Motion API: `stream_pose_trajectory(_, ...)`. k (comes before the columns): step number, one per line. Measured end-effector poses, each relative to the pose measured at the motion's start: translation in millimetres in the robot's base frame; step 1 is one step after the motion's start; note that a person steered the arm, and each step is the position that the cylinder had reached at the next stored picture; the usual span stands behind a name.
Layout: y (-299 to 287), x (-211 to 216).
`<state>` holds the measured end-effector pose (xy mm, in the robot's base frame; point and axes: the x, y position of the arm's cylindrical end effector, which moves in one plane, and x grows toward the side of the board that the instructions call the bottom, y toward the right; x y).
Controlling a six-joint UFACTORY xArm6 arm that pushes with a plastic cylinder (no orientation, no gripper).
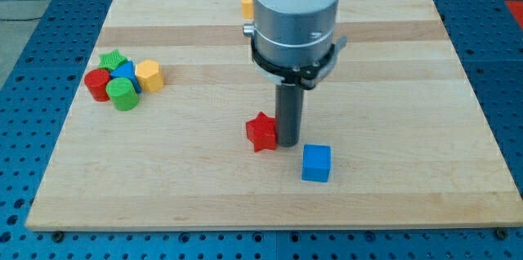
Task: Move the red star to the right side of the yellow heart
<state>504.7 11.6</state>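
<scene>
One dark rod, no pincer to open or close, ends in my tip (288,143), touching the red star (262,132) on its view-right side. A blue cube (316,163) sits near, lower right. The yellow heart (247,4) peeks out behind the arm, mostly hidden. Pushing from this side would likely drive the star leftward, away from its goal.

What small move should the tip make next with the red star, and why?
Probably slide my tip around to the view's bottom side of the red star. It now sits at the view's right of the star, while the yellow block, partly hidden by the arm, lies toward the view's top.
</scene>
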Motion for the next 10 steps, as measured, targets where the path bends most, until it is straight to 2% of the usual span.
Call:
stream_pose_trajectory(1, -16.7, 2.3)
stream_pose_trajectory(2, -18.8, 31.8)
stream_pose_trajectory(3, -38.1, 42.6)
stream_pose_trajectory(4, -50.1, 39.8)
stream_pose_trajectory(10, -48.8, -139.3)
